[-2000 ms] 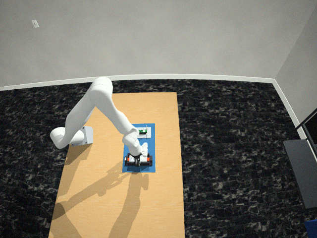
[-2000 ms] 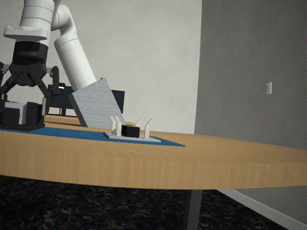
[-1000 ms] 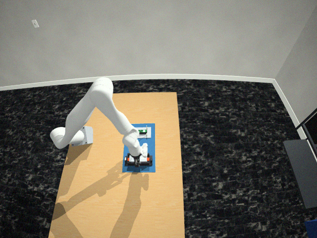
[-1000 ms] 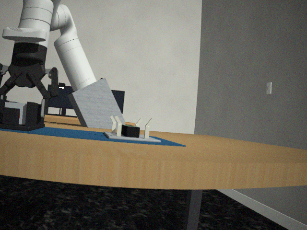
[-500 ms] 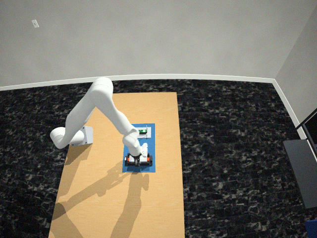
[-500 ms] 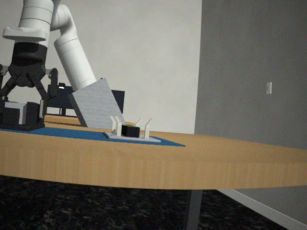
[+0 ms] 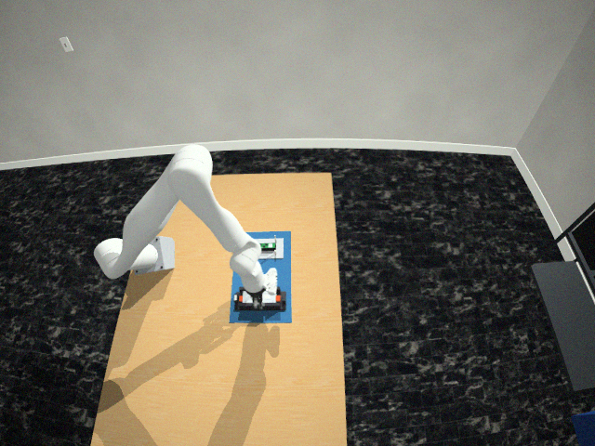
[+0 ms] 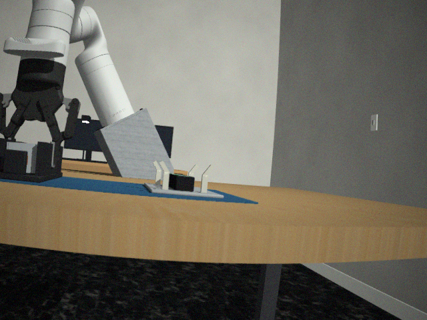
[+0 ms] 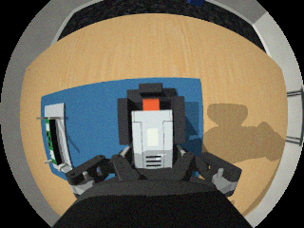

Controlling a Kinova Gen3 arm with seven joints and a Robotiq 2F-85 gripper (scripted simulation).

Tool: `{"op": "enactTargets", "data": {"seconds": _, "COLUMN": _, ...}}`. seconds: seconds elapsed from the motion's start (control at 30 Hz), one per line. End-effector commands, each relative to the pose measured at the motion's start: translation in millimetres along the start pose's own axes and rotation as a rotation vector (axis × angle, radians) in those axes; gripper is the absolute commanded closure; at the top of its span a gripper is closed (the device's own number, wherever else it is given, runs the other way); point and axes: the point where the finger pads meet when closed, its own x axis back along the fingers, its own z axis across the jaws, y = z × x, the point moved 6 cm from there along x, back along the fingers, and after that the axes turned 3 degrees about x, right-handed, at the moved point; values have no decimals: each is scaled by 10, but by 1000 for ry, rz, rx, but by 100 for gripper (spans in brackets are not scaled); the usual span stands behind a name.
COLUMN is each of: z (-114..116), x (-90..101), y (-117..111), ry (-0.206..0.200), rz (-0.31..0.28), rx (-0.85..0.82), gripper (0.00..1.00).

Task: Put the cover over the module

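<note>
The white thin-walled cover point(image 9: 152, 136) point(image 8: 21, 149) point(image 7: 247, 297) sits in its black holder point(image 9: 124, 117) point(image 8: 45, 155) point(image 7: 282, 303) at the near end of the blue mat point(image 7: 285, 282) point(image 8: 103, 186) point(image 9: 95, 121). My gripper point(image 9: 153, 152) point(image 8: 29, 139) point(image 7: 257, 299) is lowered over the holder, partly open, with one finger on each side of the cover. I cannot see the fingers pressing the walls. The grey base plate point(image 7: 278, 250) point(image 8: 211, 195) point(image 9: 55, 113) lies at the mat's far end with the black and green module point(image 7: 268, 246) point(image 8: 181, 182) point(image 9: 51, 142) on it, uncovered.
Thin white upright guides point(image 8: 204, 179) stand at the base plate's corners around the module. The arm's grey base block point(image 8: 131, 148) point(image 7: 163, 254) is mounted at the wooden table's point(image 7: 288, 384) left edge. A dark cabinet point(image 7: 561, 317) stands off the table.
</note>
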Motion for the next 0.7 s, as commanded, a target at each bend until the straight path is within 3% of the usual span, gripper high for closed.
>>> {"op": "enactTargets", "data": {"seconds": 0.0, "z": -1, "x": 5, "y": -4, "ry": 0, "rz": 1, "rx": 0, "gripper": 30}}
{"op": "enactTargets", "data": {"seconds": 0.5, "z": -1, "x": 5, "y": -4, "ry": 0, "rz": 1, "rx": 0, "gripper": 30}}
{"op": "enactTargets", "data": {"seconds": 0.53, "z": -1, "x": 5, "y": -4, "ry": 0, "rz": 1, "rx": 0, "gripper": 100}}
{"op": "enactTargets", "data": {"seconds": 0.67, "z": -1, "x": 5, "y": -4, "ry": 0, "rz": 1, "rx": 0, "gripper": 100}}
